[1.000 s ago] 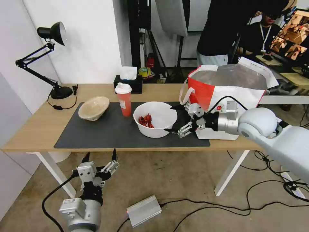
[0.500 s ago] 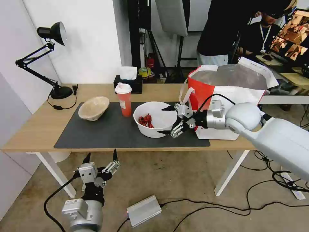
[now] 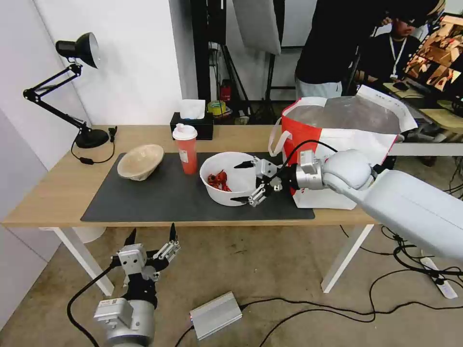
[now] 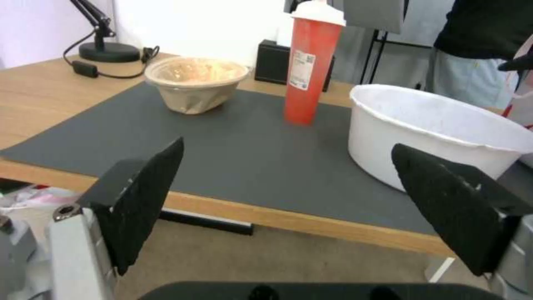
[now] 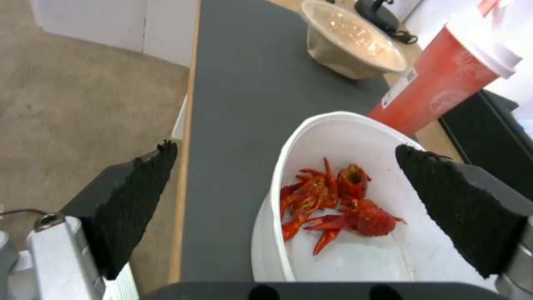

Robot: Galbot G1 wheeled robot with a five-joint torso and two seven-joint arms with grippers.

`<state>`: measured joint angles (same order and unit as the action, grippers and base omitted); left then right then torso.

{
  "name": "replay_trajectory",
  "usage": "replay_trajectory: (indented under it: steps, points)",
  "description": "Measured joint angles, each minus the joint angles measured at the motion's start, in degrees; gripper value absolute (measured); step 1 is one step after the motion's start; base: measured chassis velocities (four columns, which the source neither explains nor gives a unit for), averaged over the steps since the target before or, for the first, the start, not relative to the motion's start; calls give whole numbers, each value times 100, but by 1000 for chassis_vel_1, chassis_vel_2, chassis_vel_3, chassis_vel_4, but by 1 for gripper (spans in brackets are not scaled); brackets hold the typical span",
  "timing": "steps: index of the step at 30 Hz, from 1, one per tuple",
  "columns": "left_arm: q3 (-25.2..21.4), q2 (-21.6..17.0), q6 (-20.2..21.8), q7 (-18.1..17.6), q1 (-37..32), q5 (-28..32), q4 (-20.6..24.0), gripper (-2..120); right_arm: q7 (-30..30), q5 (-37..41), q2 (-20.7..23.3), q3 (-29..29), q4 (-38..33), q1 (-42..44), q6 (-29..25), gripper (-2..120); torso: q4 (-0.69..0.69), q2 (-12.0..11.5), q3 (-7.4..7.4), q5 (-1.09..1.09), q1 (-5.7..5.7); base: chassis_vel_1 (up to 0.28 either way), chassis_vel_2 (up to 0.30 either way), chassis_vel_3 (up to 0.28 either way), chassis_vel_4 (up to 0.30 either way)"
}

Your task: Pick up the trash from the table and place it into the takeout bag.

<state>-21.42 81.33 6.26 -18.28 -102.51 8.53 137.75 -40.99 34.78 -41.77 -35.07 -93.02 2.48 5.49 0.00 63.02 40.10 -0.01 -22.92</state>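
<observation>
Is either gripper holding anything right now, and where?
Nothing held. Right gripper is open, straddling the large white round bowl's rim; left gripper is open in front of the table.

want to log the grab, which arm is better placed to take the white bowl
Right. The right tool is open at the white bowl, one finger over the rim, one outside its near wall. The left tool hangs open in front of the table edge, well away from it.

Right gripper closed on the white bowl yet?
No. In the right wrist view the right gripper is wide open, its black fingers spread on either side of the white bowl and not touching it.
</observation>
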Motion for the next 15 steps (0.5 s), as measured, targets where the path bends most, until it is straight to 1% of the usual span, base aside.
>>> replay_trajectory:
  steps: [7, 15]
  points:
    - [76, 128, -122, 6, -60, -122, -45, 100, -81, -44, -240, -314, 390, -259, 3, 100, 0, 0, 0, 1, 0, 0, 0, 0, 0]
    - [37, 74, -142, 6, -71, -133, -45, 100, -115, -24, -357, -446, 572, -369, 17, 100, 0, 0, 0, 1, 0, 0, 0, 0, 0]
